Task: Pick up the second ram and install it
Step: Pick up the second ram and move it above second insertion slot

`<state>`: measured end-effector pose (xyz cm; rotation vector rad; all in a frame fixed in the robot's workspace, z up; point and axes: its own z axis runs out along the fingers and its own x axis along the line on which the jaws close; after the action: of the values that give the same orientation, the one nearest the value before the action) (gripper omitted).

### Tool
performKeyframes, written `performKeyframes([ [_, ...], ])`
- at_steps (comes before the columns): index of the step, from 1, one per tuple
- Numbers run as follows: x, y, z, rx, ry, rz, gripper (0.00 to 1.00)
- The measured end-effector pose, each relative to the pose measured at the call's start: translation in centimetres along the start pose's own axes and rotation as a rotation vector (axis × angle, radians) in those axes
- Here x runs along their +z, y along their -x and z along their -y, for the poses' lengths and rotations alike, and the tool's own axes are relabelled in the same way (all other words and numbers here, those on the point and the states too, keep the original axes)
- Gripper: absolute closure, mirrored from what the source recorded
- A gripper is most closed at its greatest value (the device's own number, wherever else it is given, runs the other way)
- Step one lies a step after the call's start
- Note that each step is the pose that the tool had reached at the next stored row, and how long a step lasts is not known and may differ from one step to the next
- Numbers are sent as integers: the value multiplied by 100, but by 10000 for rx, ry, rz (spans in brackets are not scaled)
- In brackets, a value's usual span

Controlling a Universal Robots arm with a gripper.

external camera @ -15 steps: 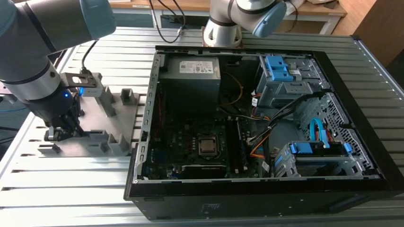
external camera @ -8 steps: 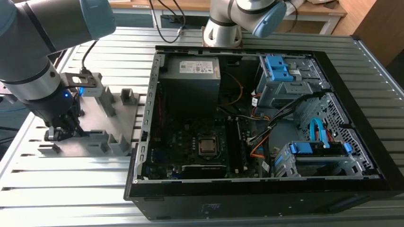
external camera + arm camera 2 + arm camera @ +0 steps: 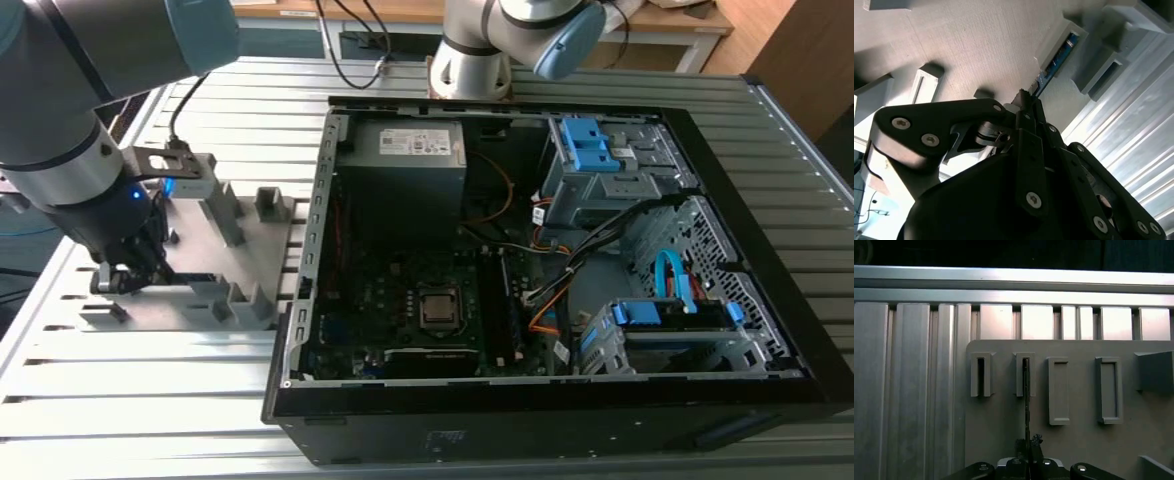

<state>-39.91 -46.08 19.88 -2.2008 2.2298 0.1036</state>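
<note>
Gripper (image 3: 1025, 100) is down over the grey fixture plate (image 3: 999, 440), on the exterior view's left of the open PC case (image 3: 534, 420). Its fingers look clamped on the near end of the second ram (image 3: 1056, 61). The ram stands on edge with its far end seated in a slotted holder block (image 3: 1019, 380). In the first wrist view it reads as a thin dark line running from that slot straight to the fingertips. My read: pick-up stage, ram not yet out of the fixture. For a clean pull, draw along the slot axis with no yaw. The far end is captive between the block's walls, and side load would likely bend a board this thin. The grip is at one end only, so the ram is a long lever: go slow and keep it on edge. Can't tell whether the pads bear on bare board or on chips. The neighbouring holder block (image 3: 974, 380) is just beside, so keep off it.
</note>
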Motion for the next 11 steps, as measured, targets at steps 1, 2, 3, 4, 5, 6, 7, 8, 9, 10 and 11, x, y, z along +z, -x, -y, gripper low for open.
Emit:
performKeyframes([
  [1, -9, 0, 0, -1, 0, 5, 86],
  [2, -20, 1, -1, -1, 0, 7, 86],
  [3, -29, 1, -1, -1, 0, 9, 86],
  [4, -37, 2, -1, -1, 0, 9, 86],
  [5, -45, 2, -2, -1, 0, 9, 86],
  [6, -53, 3, -2, -1, 0, 9, 86],
  [7, -61, 3, -2, -1, 0, 8, 86],
  [8, -70, 4, -3, 0, 0, 9, 86],
  [9, -81, 4, -3, -1, 1, 8, 86],
  [10, -92, 4, -4, -1, 0, 8, 86],
  [11, -102, 5, -4, -1, -1, 9, 86],
])
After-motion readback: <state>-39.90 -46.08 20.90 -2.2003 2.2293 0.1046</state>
